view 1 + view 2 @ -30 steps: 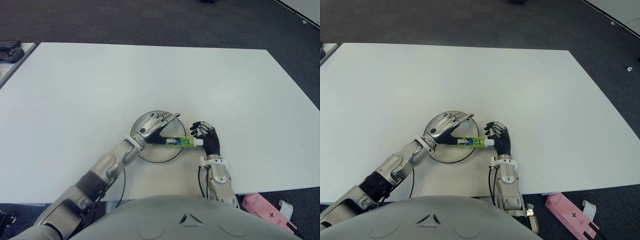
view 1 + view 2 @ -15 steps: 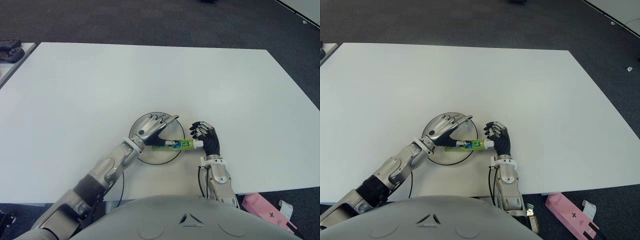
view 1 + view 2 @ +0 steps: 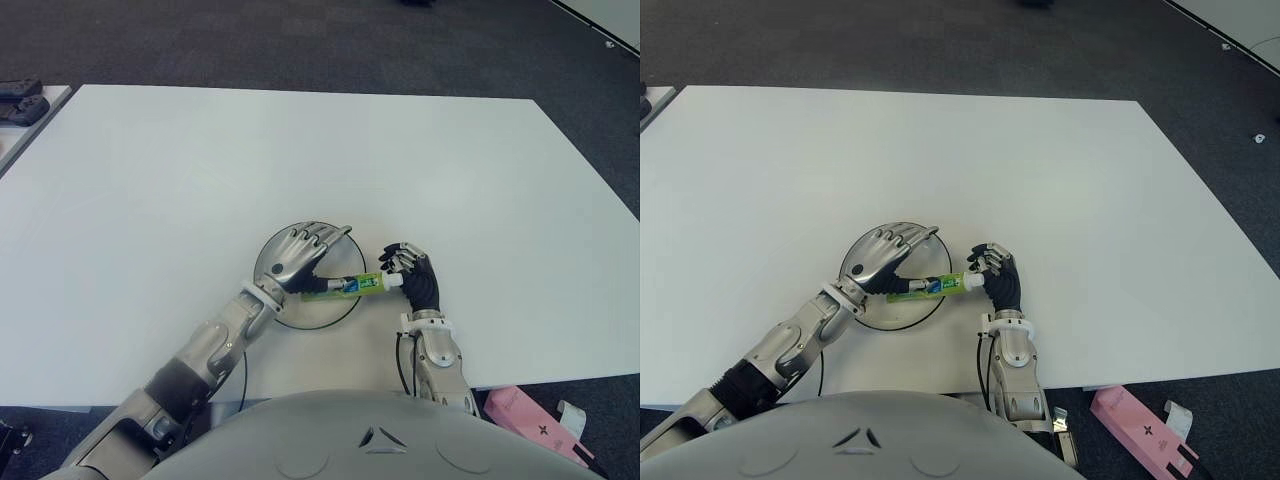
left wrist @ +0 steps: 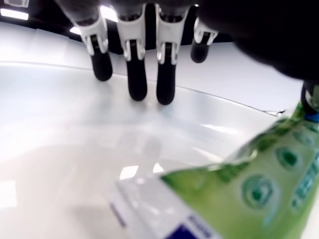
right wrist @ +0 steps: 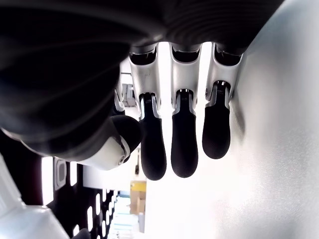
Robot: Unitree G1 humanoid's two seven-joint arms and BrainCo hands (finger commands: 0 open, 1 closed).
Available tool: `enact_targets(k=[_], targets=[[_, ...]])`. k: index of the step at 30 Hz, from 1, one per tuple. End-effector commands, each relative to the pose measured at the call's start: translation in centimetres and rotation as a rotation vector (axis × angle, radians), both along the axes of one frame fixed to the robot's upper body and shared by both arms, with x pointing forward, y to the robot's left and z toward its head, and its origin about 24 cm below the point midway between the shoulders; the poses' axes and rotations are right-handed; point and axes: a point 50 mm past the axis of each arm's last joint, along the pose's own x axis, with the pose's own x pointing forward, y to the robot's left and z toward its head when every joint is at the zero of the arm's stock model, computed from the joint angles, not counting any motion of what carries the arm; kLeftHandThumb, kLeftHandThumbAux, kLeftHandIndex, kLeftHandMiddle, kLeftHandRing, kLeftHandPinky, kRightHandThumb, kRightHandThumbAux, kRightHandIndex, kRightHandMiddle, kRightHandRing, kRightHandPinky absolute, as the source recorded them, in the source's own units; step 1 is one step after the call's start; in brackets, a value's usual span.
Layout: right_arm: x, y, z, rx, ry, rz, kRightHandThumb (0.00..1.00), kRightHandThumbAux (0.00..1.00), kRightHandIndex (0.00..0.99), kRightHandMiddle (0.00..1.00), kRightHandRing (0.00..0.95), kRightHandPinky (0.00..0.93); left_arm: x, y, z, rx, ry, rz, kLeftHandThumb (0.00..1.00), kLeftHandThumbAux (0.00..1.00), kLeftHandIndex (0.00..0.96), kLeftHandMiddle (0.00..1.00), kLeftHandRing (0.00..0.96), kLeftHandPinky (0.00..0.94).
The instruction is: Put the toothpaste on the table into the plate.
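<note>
I use the plate (image 3: 300, 305) as reference. My left hand (image 3: 300, 256) is over the plate, fingers extended across its far half, with the toothpaste (image 3: 346, 286) lying loose beneath it, apparently under the thumb. The left wrist view shows the tube's flat end low over the plate's inner surface. The tube lies roughly level; its tail is inside the plate and its white cap projects past the plate's right rim. My right hand (image 3: 412, 278) is just right of the plate, fingers curled and holding nothing, its fingertips at or very near the cap; I cannot tell whether they touch.

Risk, in my judgement: if left here, the overhanging cap end may tip the tube off the rim onto the table (image 3: 300, 150), or catch the right hand
</note>
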Motion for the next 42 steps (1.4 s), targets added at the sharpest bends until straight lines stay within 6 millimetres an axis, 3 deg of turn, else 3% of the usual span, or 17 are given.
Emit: enact_targets(k=[1,10,18,26,42], targets=[[-0.3,-0.1,-0.8,0.021,0.048,-0.007,0.71,0.724,0.431,0.542,0.546,0.545,-0.7,1.3,-1.3,0.012,0.053,0.057,0.152,0.225,0.0,0.0,0.0,0.0],[-0.2,-0.1,-0.9,0.027,0.042,0.0,0.71,0.723,0.431,0.544,0.546,0.544,-1.1,2.2,-1.5,-0.098,0.023,0.14,0.162,0.304,0.0,0.0,0.0,0.0],[-0.1,-0.2,-1.0,0.026,0.041,0.004,0.71,0.723,0.431,0.544,0.547,0.547,-1.0,3.5,-0.5,-0.26,-0.054,0.237,0.179,0.365,0.0,0.0,0.0,0.0],[-0.1,-0.2,-0.9,0.023,0.035,0.006,0.71,0.725,0.43,0.539,0.547,0.549,-1.5,4.1,2.3,-0.691,-0.119,0.329,0.115,0.437,0.0,0.0,0.0,0.002],[0.1,-0.2,-0.9,0.011,0.032,0.012,0.709,0.724,0.431,0.546,0.547,0.545,-2.2,5.5,1.8,-0.897,-0.225,0.485,0.004,0.495,0.0,0.0,0.0,0.0]])
